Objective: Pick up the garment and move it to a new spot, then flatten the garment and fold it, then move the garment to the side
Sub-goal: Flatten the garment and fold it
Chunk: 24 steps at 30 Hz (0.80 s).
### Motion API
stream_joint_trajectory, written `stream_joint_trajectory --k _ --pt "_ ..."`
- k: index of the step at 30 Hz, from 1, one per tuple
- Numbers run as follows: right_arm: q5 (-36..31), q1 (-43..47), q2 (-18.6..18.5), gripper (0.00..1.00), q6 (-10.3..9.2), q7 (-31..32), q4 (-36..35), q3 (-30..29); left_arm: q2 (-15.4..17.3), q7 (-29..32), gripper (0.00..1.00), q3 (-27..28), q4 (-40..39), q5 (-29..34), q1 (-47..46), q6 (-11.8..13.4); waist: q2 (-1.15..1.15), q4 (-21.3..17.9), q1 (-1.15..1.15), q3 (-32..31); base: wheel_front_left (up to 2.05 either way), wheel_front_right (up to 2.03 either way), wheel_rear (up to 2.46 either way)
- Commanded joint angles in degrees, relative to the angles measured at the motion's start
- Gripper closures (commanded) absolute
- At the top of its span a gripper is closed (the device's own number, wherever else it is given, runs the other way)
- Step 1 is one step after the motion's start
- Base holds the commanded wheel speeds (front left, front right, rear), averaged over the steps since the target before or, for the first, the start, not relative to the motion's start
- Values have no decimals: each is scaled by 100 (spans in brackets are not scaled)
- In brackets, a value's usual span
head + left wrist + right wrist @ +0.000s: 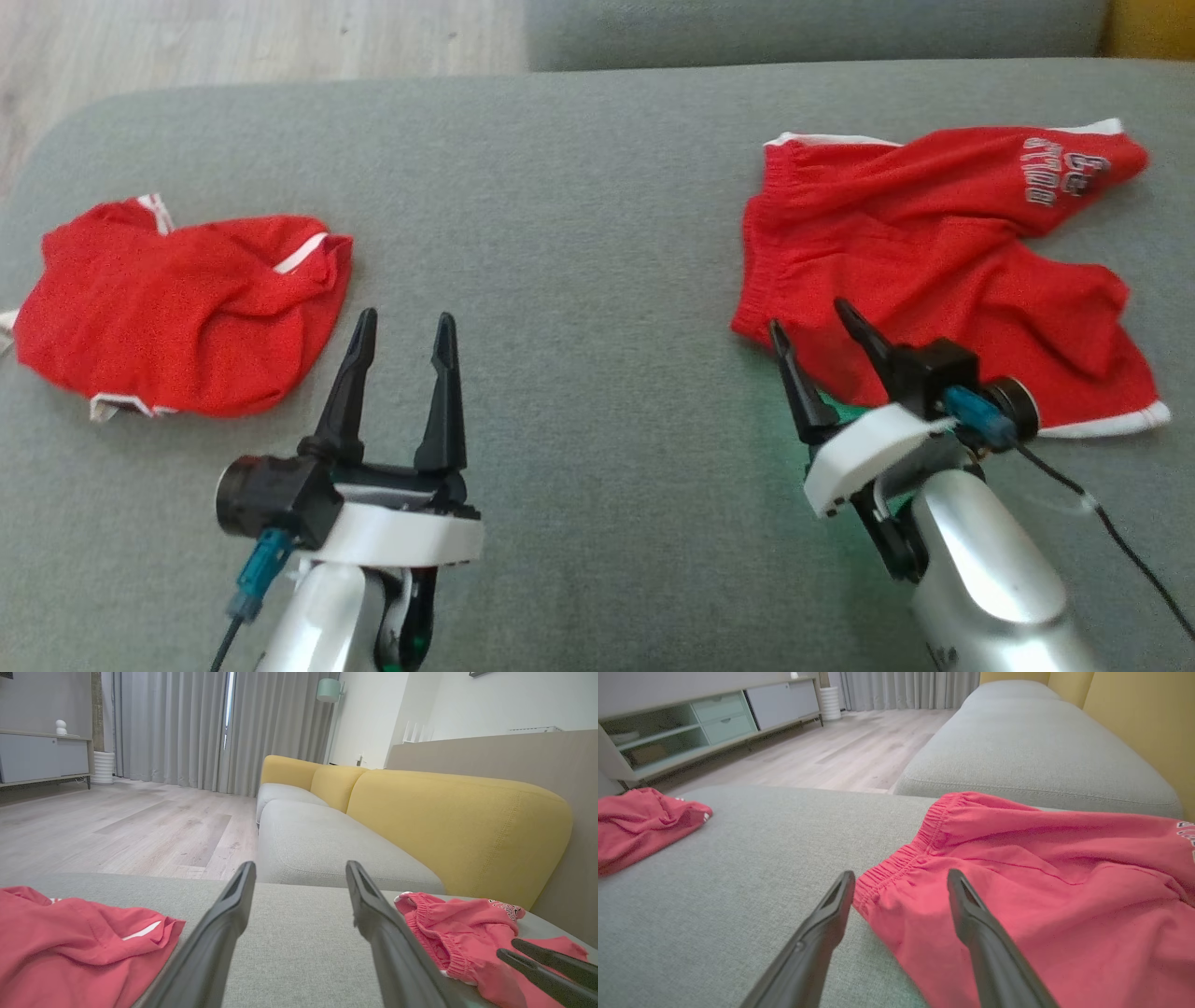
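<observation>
Two red garments lie on the grey seat cushion (579,187). A pair of red shorts (915,243) with white trim and white lettering is spread at the right, its elastic waistband facing left. My right gripper (808,317) is open, its fingers straddling the near corner of that waistband (887,872), with the red cloth (1041,877) under the right finger. At the left sits a crumpled red garment (177,308) with white stripes. My left gripper (403,322) is open over bare cushion just right of it, holding nothing (300,865).
The cushion's rounded far edge drops to wood floor (233,47) at the left. A second grey cushion (327,844) and yellow backrests (458,826) lie beyond. A low cabinet (691,723) stands across the floor. The right arm's cable (1120,541) trails over the cushion.
</observation>
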Motion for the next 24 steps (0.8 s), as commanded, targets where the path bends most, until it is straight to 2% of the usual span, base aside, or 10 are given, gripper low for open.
stream_joint_trajectory --k 1,9,12,13,14,20,24 --pt "-120 -276 56 0 39 50 -101 158 16 -29 0 118 -171 -24 -256 18 0 92 0 74 0 0 0" --pt "-689 -659 11 0 39 221 667 328 16 -29 0 48 -141 -85 -338 38 0 349 0 213 0 0 0" --pt "-907 -871 8 0 39 134 1115 166 16 -29 0 29 -145 -98 -360 52 0 411 0 243 0 0 0" --pt "-906 -921 13 46 39 116 1230 102 16 -29 0 26 -146 -98 -362 52 0 420 0 248 0 0 0" --pt "-911 -970 18 100 39 91 1333 65 16 -29 0 24 -145 -98 -364 51 0 427 0 250 0 0 0" --pt "-481 -1194 51 100 39 -289 1563 243 16 -29 0 32 -114 -84 -375 58 0 396 0 223 0 0 0" --pt "229 -1206 54 100 39 -424 1225 1045 16 -29 0 61 -77 -73 -360 53 0 322 0 144 0 0 0"
